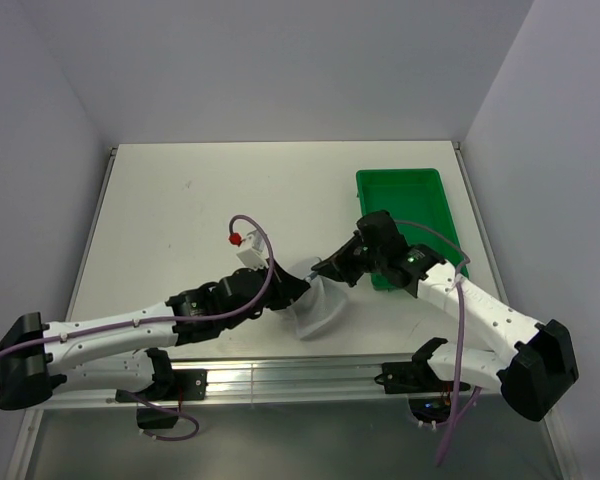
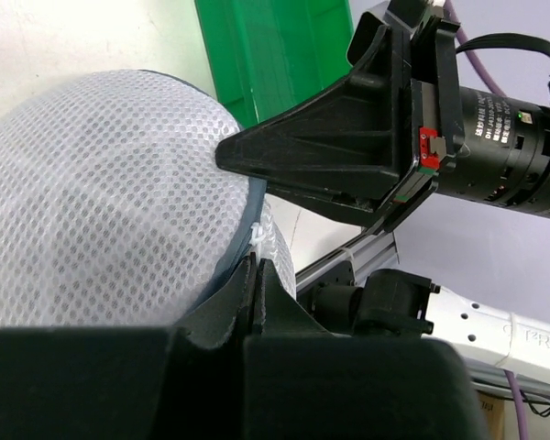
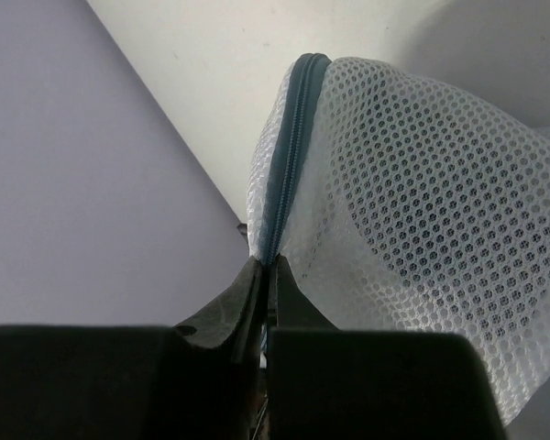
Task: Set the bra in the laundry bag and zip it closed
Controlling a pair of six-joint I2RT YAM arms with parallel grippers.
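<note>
Laundry bag (image 1: 318, 308): was held between both grippers, near-centre of the table (image 1: 180, 210), just left of the green tray (image 1: 400, 185).
Left gripper (image 2: 255, 268): was clamped tight on the bag's dark edge, near-left side.
Right gripper (image 3: 268, 271): was pinched closed on the zipper (image 3: 291, 147), far-right side.
Zipper: looked done up along the visible stretch.

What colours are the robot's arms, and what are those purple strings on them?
The left arm and right arm are white tubes with chunky black joints. Those strings are purple cables looping along both. The right pincer is black with wedge-shaped fingers, a small red piece and white lettering behind it. The left pincer is black too.
</note>
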